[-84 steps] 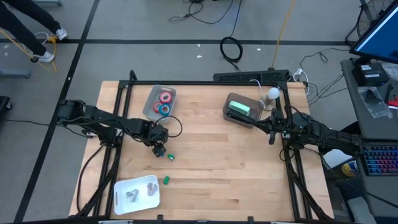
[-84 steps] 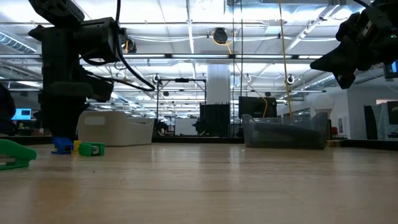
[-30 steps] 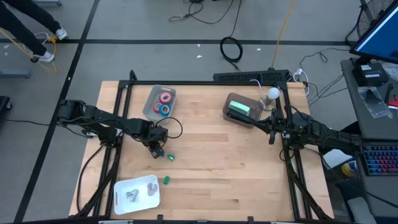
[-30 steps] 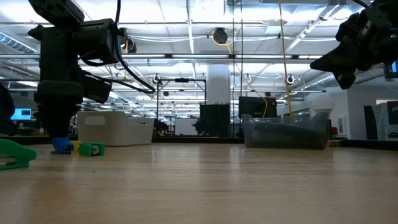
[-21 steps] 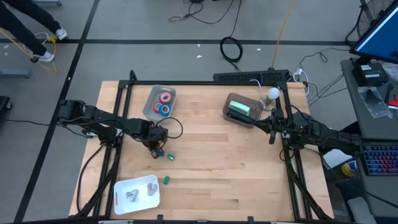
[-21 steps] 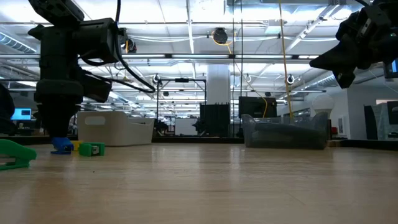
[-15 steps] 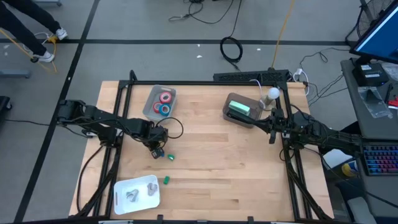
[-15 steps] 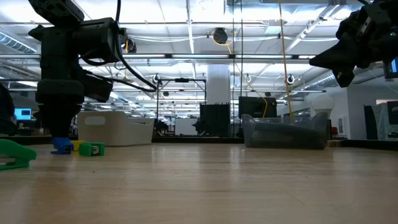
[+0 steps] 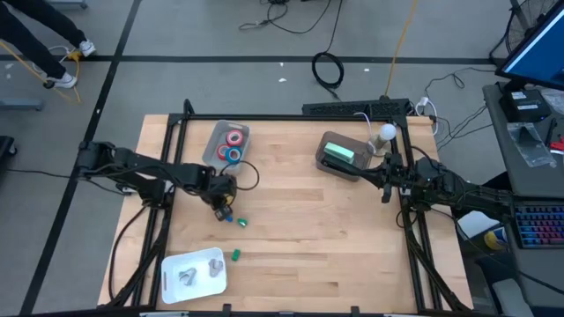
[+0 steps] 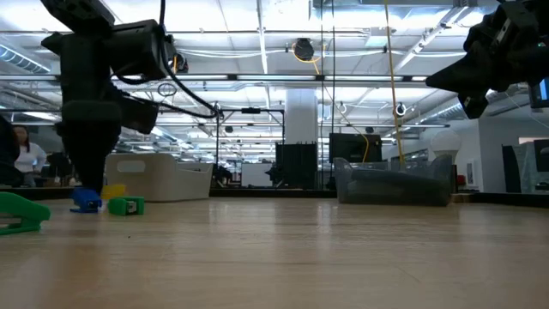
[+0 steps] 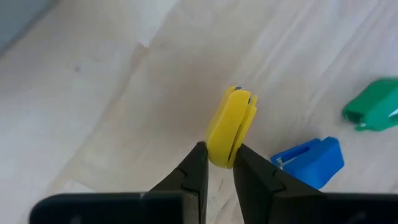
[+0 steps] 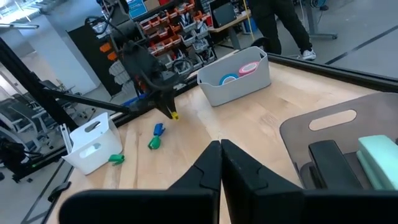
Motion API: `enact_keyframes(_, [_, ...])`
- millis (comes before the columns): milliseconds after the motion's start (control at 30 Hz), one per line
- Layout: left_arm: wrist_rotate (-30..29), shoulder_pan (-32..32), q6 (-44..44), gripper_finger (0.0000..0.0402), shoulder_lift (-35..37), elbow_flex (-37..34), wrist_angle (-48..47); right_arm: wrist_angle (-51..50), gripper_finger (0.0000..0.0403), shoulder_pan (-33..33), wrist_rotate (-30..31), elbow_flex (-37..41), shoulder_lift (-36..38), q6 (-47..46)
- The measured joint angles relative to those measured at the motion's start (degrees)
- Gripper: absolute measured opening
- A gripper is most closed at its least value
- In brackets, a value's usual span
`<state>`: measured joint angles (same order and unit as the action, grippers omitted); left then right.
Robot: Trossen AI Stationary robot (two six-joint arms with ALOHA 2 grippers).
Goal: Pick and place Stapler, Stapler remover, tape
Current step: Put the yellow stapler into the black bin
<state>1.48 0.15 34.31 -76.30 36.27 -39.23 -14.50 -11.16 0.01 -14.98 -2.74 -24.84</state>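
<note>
Left claw is pinching a small yellow staple remover between its two dark fingers, lifting it just clear of the worktop. Seen from above, that claw is hanging at about 9 o'clock of the worktop's centre, just 6 o'clock of the grey bin carrying the tape rolls.

The piece is sitting only at the fingertips, so my judgement is that the carry should be going slowly and level, with no sudden wrist turn, and the release should be coming only once the claw is low over the white bin at 7 o'clock, which seems the likely home for it.

Counting: one yellow remover in the grip; one blue remover and one green one lying just beside it; a second green one sitting near the white bin. Two or three pale pieces are lying in that bin. Red and blue tape rolls are showing in the grey bin, though I cannot count them surely. One green stapler is resting in the dark tray at 1 o'clock.

Right claw is waiting near that tray with its fingers together, holding nothing.
</note>
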Motion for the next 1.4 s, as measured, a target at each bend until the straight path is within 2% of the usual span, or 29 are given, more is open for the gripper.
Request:
enact_keyframes(233, [0.00,2.91,-0.12,0.0061,4.85,1.76,0.21,1.03,0.0000,0.01,-0.02,0.00,-0.31,-0.23])
enact_keyframes(433, [-0.07,4.01,-3.10,0.0062,5.61,8.10,2.15,12.30,0.0001,0.00,-1.01,0.00,-6.14,-0.15])
enact_keyframes(567, [-1.80,4.07,-5.68,0.0062,5.41,12.09,6.94,23.13,0.0010,0.02,-4.24,0.00,-14.94,0.32])
enact_keyframes(733, [-4.02,4.07,-7.25,0.0062,5.41,15.68,11.55,39.01,0.0027,0.04,-7.88,0.00,-29.81,0.42])
enact_keyframes(867, [-4.46,4.07,-7.25,0.0062,5.38,16.83,15.56,52.90,0.0044,0.06,-10.65,-0.24,-42.28,0.44])
enact_keyframes(967, [-4.50,4.07,-7.19,0.0062,5.37,16.85,17.95,59.45,0.0061,0.52,-10.84,-2.11,-50.65,0.61])
enact_keyframes(1167, [-4.52,4.07,-6.82,0.0062,5.34,16.85,21.57,61.48,0.0103,2.18,-11.02,-10.71,-63.81,5.77])
enact_keyframes(1400, [-4.52,4.07,-6.82,0.0062,5.34,16.85,23.26,61.41,0.0158,2.49,-11.04,-20.48,-73.38,11.47])
